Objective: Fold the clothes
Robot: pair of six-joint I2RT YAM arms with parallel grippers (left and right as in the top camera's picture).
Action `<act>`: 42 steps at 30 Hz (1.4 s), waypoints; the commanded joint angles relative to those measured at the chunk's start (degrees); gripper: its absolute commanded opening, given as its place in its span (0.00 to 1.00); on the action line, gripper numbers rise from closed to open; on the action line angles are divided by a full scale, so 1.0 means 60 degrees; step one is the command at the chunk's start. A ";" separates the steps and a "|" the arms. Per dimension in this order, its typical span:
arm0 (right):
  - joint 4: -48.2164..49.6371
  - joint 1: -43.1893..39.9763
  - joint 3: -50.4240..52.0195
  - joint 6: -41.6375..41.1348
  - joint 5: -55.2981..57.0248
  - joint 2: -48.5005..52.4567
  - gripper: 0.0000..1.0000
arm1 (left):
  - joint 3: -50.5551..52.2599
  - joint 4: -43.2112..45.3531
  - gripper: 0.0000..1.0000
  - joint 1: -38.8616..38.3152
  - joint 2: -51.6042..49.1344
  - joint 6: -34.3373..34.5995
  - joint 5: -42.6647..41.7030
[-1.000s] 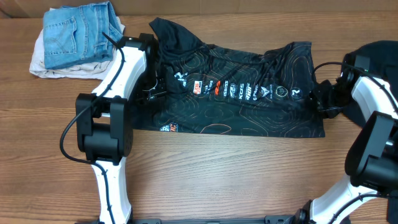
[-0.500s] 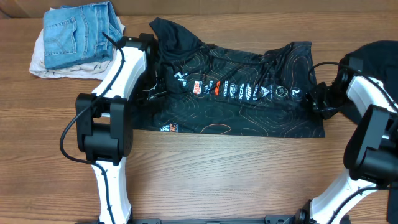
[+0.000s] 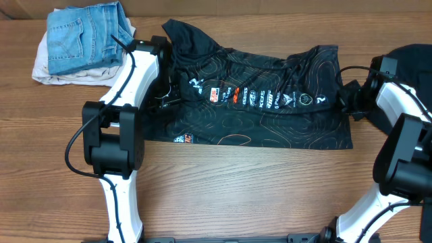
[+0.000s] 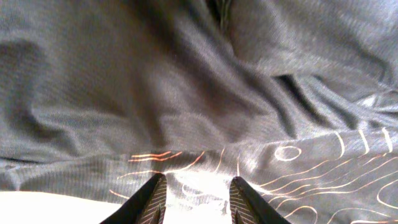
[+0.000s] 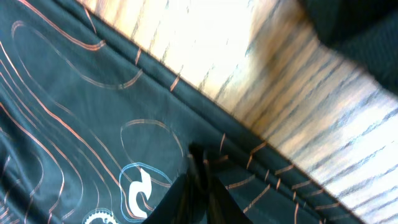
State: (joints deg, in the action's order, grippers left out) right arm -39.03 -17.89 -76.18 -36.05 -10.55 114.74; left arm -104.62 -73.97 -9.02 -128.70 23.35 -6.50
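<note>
Fingers (image 5: 174,199) now seemingly tight on jersey (image 5: 93,124)

The right hand (image 5: 198,167) pinches its two dark fingers together on a small raised ridge of the thin black jersey with fine orange contour lines (image 5: 81,118), just inside the stitched hem, which runs diagonally from upper left to lower right. A white and blue logo (image 5: 142,186) sits just left of the fingers. Beyond the hem lies the pale wood-grain counter (image 5: 267,74); dark fabric (image 5: 360,31) fills the top right corner.
</note>
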 commanded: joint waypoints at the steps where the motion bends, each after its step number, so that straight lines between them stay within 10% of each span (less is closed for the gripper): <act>1: 0.0113 0.0051 0.0015 -0.0040 0.1279 0.0062 0.14 | -0.0164 0.0189 0.36 -0.0058 -0.0084 -0.0149 0.0412; 10: -0.0229 -0.0353 -0.0794 0.0262 0.2102 0.0058 0.10 | -0.0240 0.1672 0.36 -0.0018 -0.0084 -0.0146 0.2433; 21: -0.4524 0.0095 -0.2914 0.2091 -0.0619 0.0062 0.09 | -0.1708 0.0335 0.11 -0.0415 -0.0146 -0.0142 0.0437; 42: -0.2266 0.2069 -0.0109 0.0885 -0.0831 0.0102 0.12 | -0.1198 0.0739 0.09 -0.0495 -0.1104 0.0259 0.0106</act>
State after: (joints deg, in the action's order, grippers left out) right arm -54.37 -5.80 -78.87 -29.34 -14.26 115.09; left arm -111.98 -70.04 -12.01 -133.36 24.01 -4.99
